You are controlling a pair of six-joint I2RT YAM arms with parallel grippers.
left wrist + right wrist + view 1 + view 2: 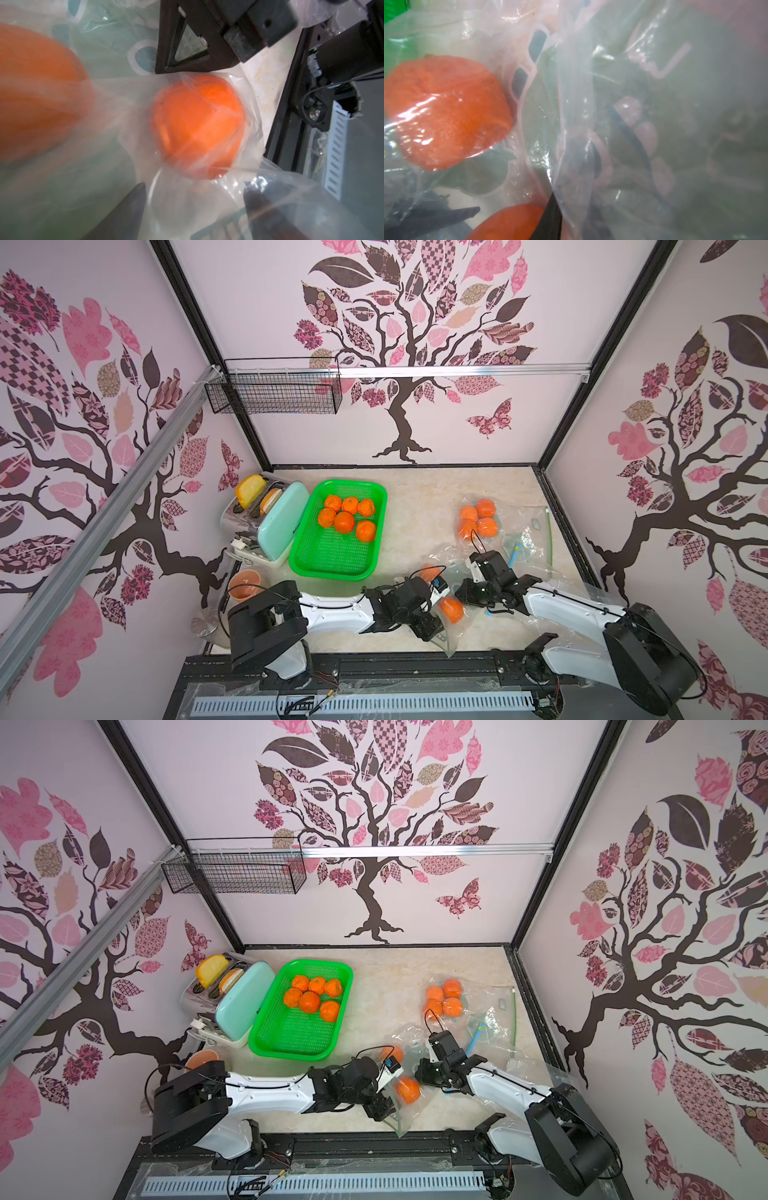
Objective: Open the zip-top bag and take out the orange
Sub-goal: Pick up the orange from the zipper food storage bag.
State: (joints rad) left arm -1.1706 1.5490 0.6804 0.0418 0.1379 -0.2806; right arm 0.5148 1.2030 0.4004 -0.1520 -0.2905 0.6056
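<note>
Tree-patterned wallpaper in pink and brown wraps my booth on three sides, above a pale marbled tabletop.

Closest to me, my left gripper has its fingers spread wide. Only loose film of the bag lies across them, and they grip nothing. The orange sits just ahead of those fingertips, inside the bag, resting on the tabletop by its near edge. A second orange lies in the same bag, off to one side of the fingers and blurred in the left wrist view. Grey-green lettering is printed on the film beside one left finger, but I cannot read it. Teal blobs outlined in white are printed farther along the film.

My right gripper faces the left one across the orange. Its fingers are nearly together, pinching the bag's film as far as I can make out. That film covers most of the right wrist view.

Beyond the right fingers, four oranges huddle inside another clear bag with a green zip strip. Beyond the left fingers, a green basket holds six oranges. Just beside it is a mint toaster whose dark marking is too small to read. On the far wall hangs a wire rack.
</note>
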